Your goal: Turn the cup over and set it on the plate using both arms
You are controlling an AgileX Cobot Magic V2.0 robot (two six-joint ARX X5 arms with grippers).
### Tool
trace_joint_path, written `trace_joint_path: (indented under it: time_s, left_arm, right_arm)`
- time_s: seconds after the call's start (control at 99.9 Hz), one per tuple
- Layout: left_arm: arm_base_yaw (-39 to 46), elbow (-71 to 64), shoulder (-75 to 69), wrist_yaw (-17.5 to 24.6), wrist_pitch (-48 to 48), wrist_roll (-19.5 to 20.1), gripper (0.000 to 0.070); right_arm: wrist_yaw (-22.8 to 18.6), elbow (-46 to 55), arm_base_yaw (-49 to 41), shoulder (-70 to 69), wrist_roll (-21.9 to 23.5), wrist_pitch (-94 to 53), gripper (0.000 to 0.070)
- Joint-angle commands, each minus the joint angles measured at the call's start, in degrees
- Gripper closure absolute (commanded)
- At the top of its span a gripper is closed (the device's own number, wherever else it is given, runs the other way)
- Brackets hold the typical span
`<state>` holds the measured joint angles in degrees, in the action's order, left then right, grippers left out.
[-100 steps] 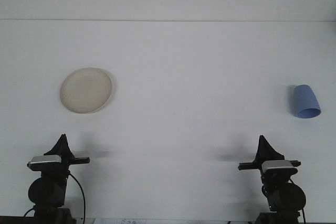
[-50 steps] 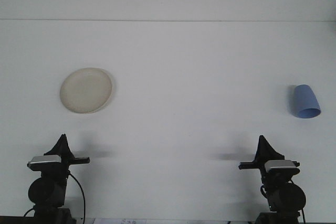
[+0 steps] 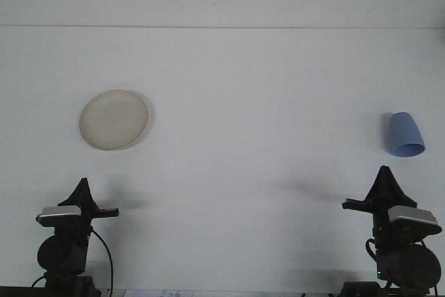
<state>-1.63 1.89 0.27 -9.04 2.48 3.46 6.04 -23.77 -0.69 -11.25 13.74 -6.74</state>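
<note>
The white table (image 3: 250, 102) carries two things, well apart. The cream plate (image 3: 114, 119) lies flat on the left side, bare. Far over on the right, the blue cup (image 3: 405, 134) lies on its side, its wide rim towards the camera. The left hand (image 3: 83, 188) hangs low at the near edge, below the plate, holding nothing. The right hand (image 3: 384, 177) hangs just below the cup, close but not touching it. Both hands taper to a dark point; whether their fingers are spread or pressed together cannot be told.
</note>
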Motion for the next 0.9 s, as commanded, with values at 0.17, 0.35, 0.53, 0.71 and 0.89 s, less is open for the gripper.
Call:
trace_joint_path:
  time_s: [0.17, 0.35, 0.53, 0.71, 0.89]
  left_arm:
    - [0.1, -1.1, -0.1, -0.1, 0.6, -0.5, 0.0687]
    - [0.1, -1.1, -0.1, -0.1, 0.6, -0.5, 0.0687]
    - [0.1, -1.1, -0.1, -0.1, 0.6, -0.5, 0.0686]
    - [0.1, -1.1, -0.1, -0.1, 0.6, -0.5, 0.0687]
    - [0.1, -1.1, -0.1, -0.1, 0.6, -0.5, 0.0686]
  right_arm:
    - [2.4, -14.3, 0.0, -13.7, -7.3, -10.2, 0.0138]
    - [8.5, -18.2, 0.5, -20.0, -11.8, -12.5, 0.0141]
    - [11.7, -18.6, 6.5, -26.2, -15.9, -14.5, 0.0141]
    - [9.0, -18.6, 14.5, -33.6, -16.6, -15.8, 0.0141]
    - [8.9, -18.6, 20.7, -42.9, -21.4, -12.5, 0.0142]
